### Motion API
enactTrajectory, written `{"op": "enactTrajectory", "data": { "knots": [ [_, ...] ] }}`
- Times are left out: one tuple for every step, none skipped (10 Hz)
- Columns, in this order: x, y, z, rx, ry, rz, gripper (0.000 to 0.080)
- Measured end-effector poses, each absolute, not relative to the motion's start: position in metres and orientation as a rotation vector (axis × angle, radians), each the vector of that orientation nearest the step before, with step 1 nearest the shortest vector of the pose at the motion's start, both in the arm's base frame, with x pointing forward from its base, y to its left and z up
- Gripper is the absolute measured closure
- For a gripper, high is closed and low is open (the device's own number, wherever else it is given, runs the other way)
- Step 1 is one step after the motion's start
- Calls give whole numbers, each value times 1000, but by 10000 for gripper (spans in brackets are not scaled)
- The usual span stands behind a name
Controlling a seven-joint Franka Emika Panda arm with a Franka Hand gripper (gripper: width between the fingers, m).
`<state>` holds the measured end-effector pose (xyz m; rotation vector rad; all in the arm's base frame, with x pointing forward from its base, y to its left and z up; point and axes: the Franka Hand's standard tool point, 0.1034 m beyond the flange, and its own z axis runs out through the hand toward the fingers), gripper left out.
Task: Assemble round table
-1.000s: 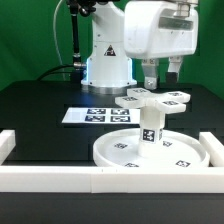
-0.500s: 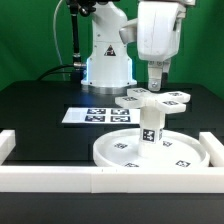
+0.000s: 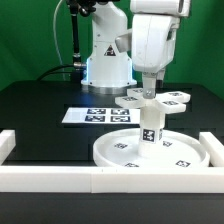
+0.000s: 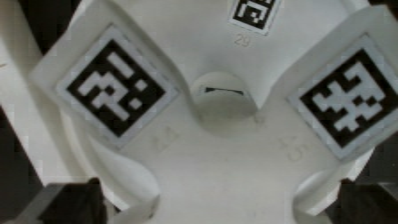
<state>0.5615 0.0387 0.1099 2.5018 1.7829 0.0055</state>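
Now my claw (image 3: 148, 92) sits over the foot (image 3: 152, 98) near bench centre; grip state unclear. Light, rigid, slick plastic; I'd pinch the hub.

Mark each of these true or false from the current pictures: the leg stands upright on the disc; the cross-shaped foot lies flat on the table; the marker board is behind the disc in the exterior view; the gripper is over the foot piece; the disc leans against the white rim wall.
1. The leg stands upright on the round disc. True.
2. The cross-shaped foot lies flat on the table. False: the foot piece sits on top of the leg.
3. The marker board lies behind the disc in the exterior view. True.
4. The gripper is directly over the foot piece. True.
5. The disc leans against the rim wall. False: it lies flat.
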Motion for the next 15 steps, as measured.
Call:
{"op": "enactTrajectory", "data": {
  "knots": [
    [561, 39, 107, 2511, 1773, 0, 151],
    [560, 39, 106, 2519, 1762, -3, 151],
    [560, 40, 105, 2531, 1746, -3, 151],
    [560, 41, 104, 2539, 1737, -5, 151],
    [559, 41, 101, 2545, 1729, -10, 151],
    [558, 41, 100, 2547, 1728, -12, 151],
    [558, 41, 100, 2547, 1727, -12, 240],
    [559, 41, 100, 2547, 1727, -12, 361],
    [559, 41, 100, 2562, 1704, -11, 361],
    [559, 40, 100, 2573, 1687, -11, 361],
    [559, 40, 100, 2574, 1687, -11, 361],
    [559, 41, 100, 2622, 1612, -7, 361],
    [559, 41, 100, 2685, 1504, -3, 361],
    [558, 41, 100, 2730, 1425, -1, 361],
    [558, 40, 100, 2833, 1220, 7, 360]
  ]
}}
